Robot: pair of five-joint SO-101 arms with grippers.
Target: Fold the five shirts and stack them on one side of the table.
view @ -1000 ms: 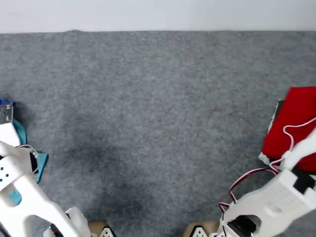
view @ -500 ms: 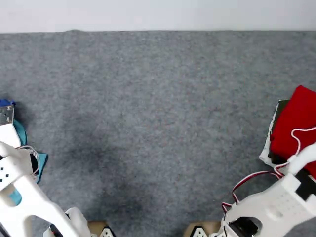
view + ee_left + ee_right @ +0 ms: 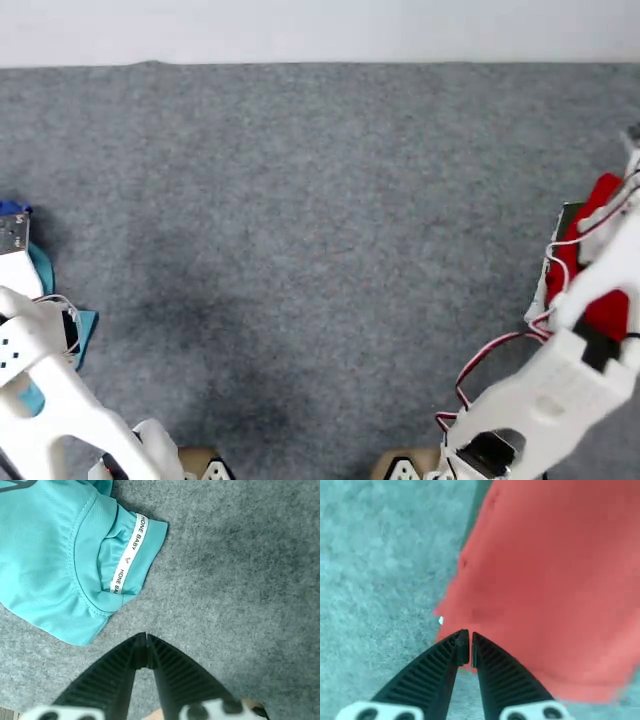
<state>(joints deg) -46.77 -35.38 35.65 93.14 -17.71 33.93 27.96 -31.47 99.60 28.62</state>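
A teal shirt (image 3: pixel 45 560) lies on the grey mat with its collar and label toward my left gripper (image 3: pixel 146 641), which hovers just off the collar, shut and holding nothing. In the high view a corner of the teal shirt (image 3: pixel 84 326) peeks out beside the left arm (image 3: pixel 40 400) at the table's left edge. A red shirt (image 3: pixel 545 580) tops a folded stack at the right edge. My right gripper (image 3: pixel 469 637) is shut, its tips at the red shirt's near edge. In the high view the right arm (image 3: pixel 560 380) covers part of the red shirt (image 3: pixel 607 197).
The grey mat (image 3: pixel 320 200) stretches bare between the two arms up to the white wall at the back. A dark green layer (image 3: pixel 567 215) shows under the red shirt in the stack. Red and white cables run along the right arm.
The right arm has swung in from the right edge over the stack, now hiding much of the red shirt. The left arm and teal shirt have not moved.
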